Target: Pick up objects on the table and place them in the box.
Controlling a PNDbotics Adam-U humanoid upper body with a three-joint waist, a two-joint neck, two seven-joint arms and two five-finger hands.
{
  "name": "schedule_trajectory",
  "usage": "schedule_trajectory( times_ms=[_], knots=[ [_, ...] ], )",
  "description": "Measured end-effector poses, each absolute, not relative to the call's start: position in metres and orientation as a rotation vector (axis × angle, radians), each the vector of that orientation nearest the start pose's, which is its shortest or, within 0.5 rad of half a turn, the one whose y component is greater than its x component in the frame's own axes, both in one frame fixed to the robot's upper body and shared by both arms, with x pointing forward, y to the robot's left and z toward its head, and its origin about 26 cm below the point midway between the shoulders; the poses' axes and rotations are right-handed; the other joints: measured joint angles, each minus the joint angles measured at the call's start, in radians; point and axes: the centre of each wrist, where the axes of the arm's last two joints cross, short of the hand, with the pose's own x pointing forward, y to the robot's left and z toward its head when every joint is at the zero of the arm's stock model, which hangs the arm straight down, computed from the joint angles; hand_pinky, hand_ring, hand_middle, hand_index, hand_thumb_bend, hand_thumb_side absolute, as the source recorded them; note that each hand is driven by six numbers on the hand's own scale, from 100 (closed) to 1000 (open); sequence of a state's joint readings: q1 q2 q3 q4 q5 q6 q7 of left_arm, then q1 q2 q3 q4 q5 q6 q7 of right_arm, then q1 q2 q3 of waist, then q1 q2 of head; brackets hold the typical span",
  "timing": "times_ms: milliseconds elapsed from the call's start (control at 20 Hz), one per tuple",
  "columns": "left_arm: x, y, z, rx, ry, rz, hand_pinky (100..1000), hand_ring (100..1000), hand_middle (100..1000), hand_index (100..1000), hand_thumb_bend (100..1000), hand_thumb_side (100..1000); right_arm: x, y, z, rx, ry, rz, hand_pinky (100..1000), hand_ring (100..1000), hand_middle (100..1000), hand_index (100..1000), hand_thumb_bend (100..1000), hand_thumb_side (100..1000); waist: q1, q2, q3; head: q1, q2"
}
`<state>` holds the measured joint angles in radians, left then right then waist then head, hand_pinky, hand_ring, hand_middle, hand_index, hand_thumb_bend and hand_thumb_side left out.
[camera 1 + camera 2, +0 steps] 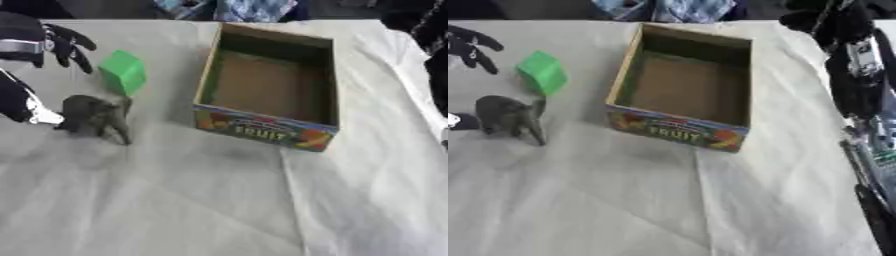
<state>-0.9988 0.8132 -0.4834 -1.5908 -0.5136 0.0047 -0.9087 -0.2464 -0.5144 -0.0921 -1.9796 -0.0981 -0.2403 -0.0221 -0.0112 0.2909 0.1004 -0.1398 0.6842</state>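
Observation:
An open cardboard box point(206, 75) with a colourful "FRUIT" front stands in the middle of the table, and only its brown floor shows inside. To its left lies a green block point(122, 73), tilted. A grey toy elephant point(94, 116) stands nearer me, below the block. My left hand point(59, 41), black, hangs open at the upper left with its fingers spread just left of the block, holding nothing. A black and silver part of that arm point(24, 105) shows at the elephant's rear. My right hand point(820, 22) is a dark shape beyond the box's far right corner.
A white cloth point(192, 200) with folds covers the table. My right arm point(852, 65), black with silver parts and cables, runs down the right edge. Blue patterned fabric point(254, 7) lies past the far edge.

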Motion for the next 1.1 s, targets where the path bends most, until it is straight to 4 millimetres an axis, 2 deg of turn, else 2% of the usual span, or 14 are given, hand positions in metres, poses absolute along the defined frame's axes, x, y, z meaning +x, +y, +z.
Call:
schedule_trajectory(
  times_ms=[500, 1100],
  knots=[
    [0.416, 0.233, 0.306, 0.752, -1.093, -1.967, 676, 808, 1000, 867, 534, 514, 0.293, -0.314, 0.211, -0.261, -2.446, 0.445, 811, 737, 722, 962, 388, 1000, -0.003, 0.006, -0.009, 0.014, 0.0],
    [0.432, 0.242, 0.289, 0.731, -1.027, -1.968, 671, 805, 1000, 872, 515, 500, 0.294, -0.313, 0.213, -0.257, -2.449, 0.451, 811, 737, 718, 963, 388, 1000, -0.003, 0.018, -0.015, 0.023, -0.004]
  ],
)
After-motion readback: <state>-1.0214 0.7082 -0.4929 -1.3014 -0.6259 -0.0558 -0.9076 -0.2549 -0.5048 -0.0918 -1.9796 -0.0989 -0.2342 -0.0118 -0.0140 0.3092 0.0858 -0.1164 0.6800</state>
